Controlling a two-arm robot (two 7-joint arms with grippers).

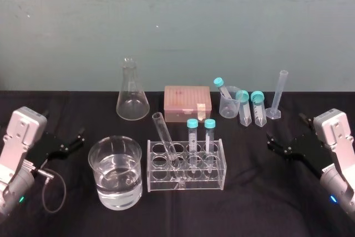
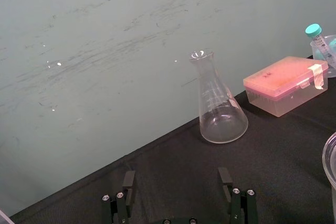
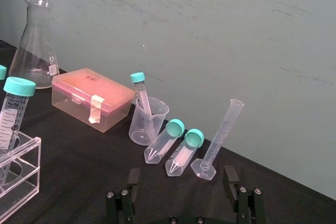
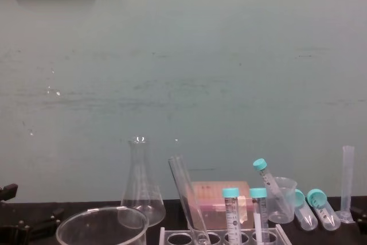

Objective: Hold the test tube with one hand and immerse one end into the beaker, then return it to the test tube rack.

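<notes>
Glass test tube [image 1: 165,137] (tilted) in rack [image 1: 186,185]

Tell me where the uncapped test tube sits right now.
In the head view, the test tube leans leftward in the test tube rack, just left of the two teal-capped tubes and right of the beaker.

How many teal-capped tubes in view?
5. First tube and second tube stand in the test tube rack; third tube leans in the measuring cup; fourth tube and fifth tube rest on the table right of it. None seem hidden.
</notes>
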